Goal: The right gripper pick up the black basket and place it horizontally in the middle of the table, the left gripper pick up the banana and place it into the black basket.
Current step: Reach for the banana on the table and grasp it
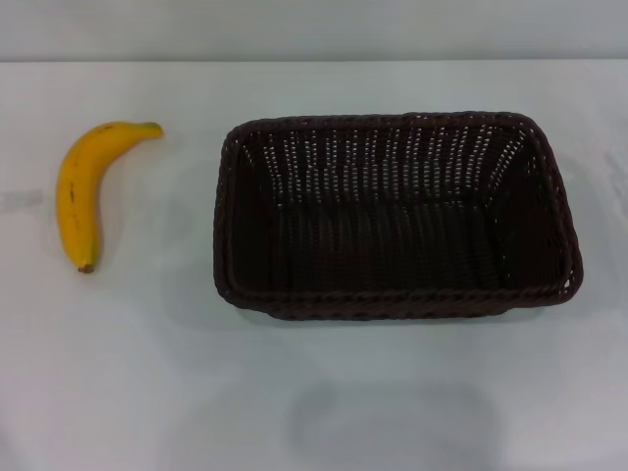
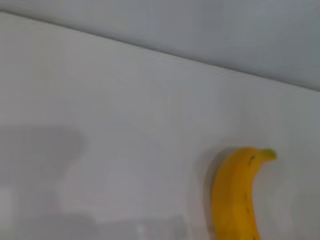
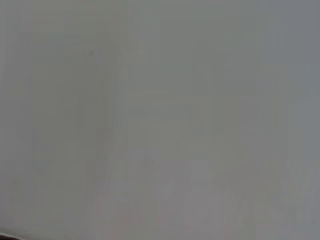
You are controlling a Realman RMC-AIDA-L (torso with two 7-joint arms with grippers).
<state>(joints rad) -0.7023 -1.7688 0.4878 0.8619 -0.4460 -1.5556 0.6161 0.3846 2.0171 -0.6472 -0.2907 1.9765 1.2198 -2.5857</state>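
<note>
The black basket (image 1: 392,214) is a large dark woven wicker basket. It lies with its long side across the white table (image 1: 314,392), a little right of centre, and it is empty. The banana (image 1: 86,188) lies on the table to the left of the basket, apart from it, its greenish stem pointing toward the far side. The banana also shows in the left wrist view (image 2: 236,195), lying on the table. Neither gripper shows in any view. The right wrist view shows only a plain pale surface.
The table's far edge (image 1: 314,61) runs across the top of the head view, with a grey wall behind it. Faint shadows lie on the table near its front edge.
</note>
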